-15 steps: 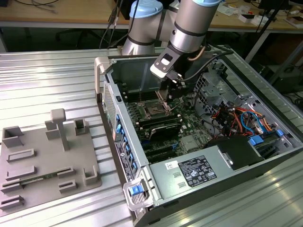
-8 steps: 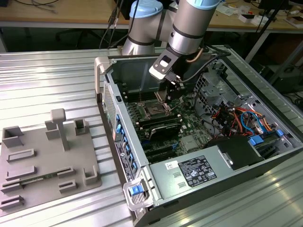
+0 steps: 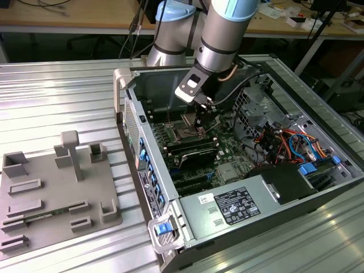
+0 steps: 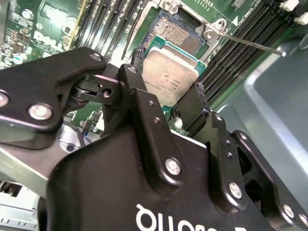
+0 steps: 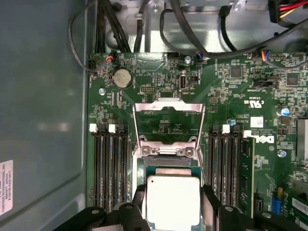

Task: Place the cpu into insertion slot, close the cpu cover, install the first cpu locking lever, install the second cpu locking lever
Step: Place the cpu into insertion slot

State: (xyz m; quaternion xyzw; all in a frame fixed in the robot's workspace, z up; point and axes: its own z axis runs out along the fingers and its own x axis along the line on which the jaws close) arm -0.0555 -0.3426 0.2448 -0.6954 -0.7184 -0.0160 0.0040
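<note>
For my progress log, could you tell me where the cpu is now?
In both wrist views, the cpu is clamped in the pincer over the open socket, beside the raised cpu cover.

Robotics lab or workshop: robot arm (image 3: 222, 34) over a ribbed metal table (image 3: 57, 91), open PC case (image 3: 187, 219) w/ circuit board (image 5: 231, 91) bared, grey plastic jig (image 3: 57, 193) beside it, wooden bench (image 3: 74, 16) w/ loose cables (image 3: 51, 7) at the back.

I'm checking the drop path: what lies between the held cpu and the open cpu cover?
The cover's hinge bracket, with two screws, lies between the cpu and the cpu cover in the first wrist view.
</note>
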